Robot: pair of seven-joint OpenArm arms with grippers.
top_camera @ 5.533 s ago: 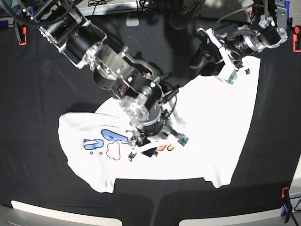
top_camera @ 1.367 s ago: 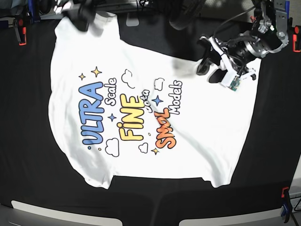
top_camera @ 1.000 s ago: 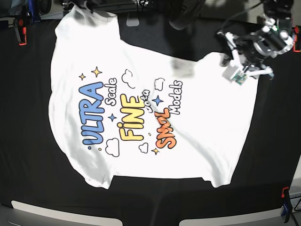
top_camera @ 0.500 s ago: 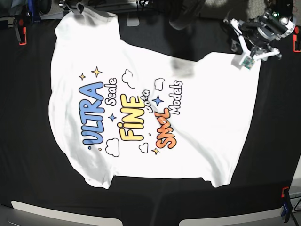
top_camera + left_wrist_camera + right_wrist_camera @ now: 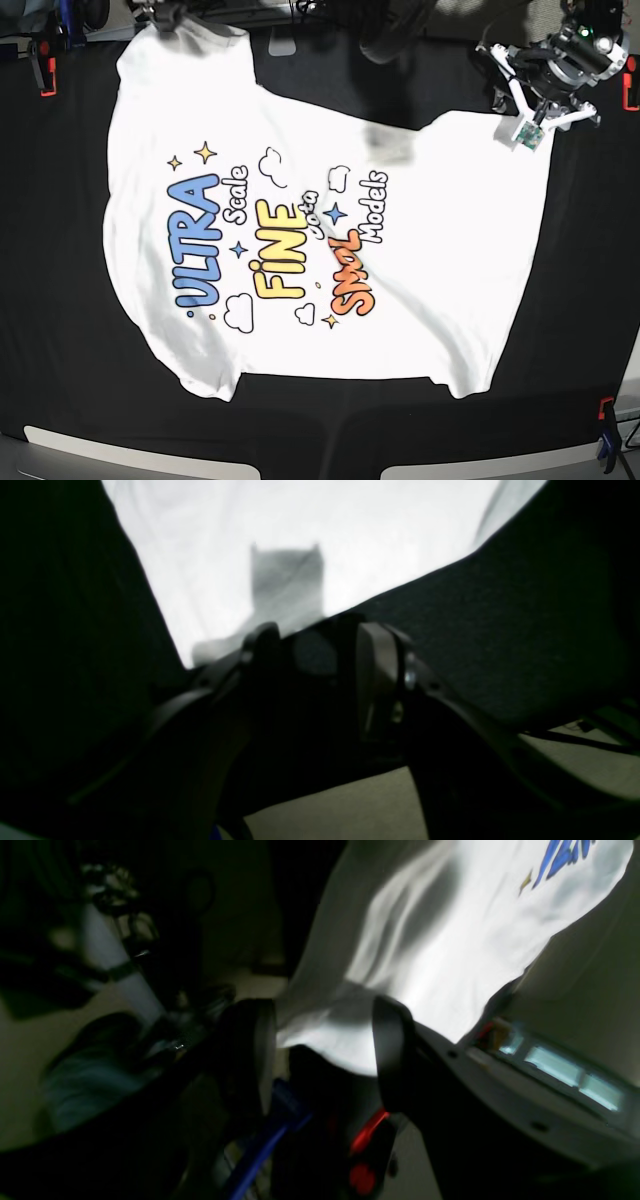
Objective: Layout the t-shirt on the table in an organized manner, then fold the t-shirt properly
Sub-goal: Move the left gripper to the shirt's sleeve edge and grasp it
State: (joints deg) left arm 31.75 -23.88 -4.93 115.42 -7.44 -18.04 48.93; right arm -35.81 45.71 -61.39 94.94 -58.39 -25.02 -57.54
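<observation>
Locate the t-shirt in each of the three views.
Base: t-shirt spread print-up across the middle of the table.
Left wrist: plain white cloth fills the top centre, beyond the tool.
Right wrist: upper right, one edge running down between the open tool fingers.
Shared landmark: the blue print, seen in base and right wrist; the left wrist view shows no print.

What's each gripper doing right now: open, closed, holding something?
Left gripper: open, holding nothing, just off the edge of the t-shirt.
Right gripper: open, shirt fabric showing between its jaws but not pinched.
</observation>
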